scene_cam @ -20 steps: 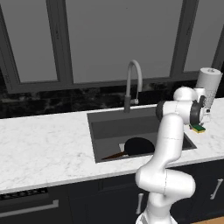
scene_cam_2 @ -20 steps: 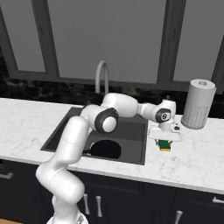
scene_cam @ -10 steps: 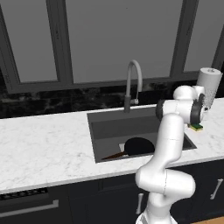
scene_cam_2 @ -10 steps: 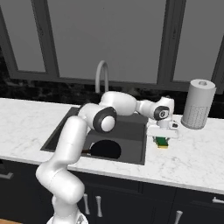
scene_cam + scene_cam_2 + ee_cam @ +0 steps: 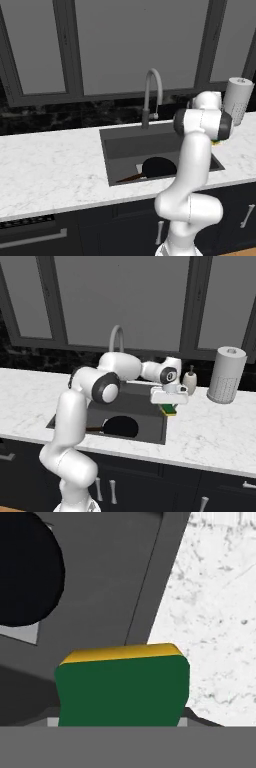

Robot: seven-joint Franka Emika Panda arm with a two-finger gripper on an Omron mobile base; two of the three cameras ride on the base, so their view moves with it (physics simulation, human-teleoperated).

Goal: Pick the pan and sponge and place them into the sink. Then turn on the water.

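Hand view puts the sponge [image 5: 122, 687] nearest of all, green scrub face toward the camera with the yellow layer as a thin strip along its far edge; it sits right at the tool, which is pinching the sponge across its width, the jaws held apart only by the block between them. Just past it in that view runs the sink [image 5: 107, 587] edge, with the dark basin to the left and the marble bench [image 5: 215, 627] to the right, so the sponge hangs over the rim line, not yet clear over the basin. From the right base view the tool [image 5: 169, 406] carries the sponge [image 5: 170, 410] above the sink's [image 5: 145, 401] right-hand rim, lifted off the bench [image 5: 210, 431]. The pan [image 5: 120, 427] already lies in the basin, handle pointing left, well apart from the sponge. So the drop point lies to the arm's left, toward the pan. Farther back stands the faucet [image 5: 116, 338].
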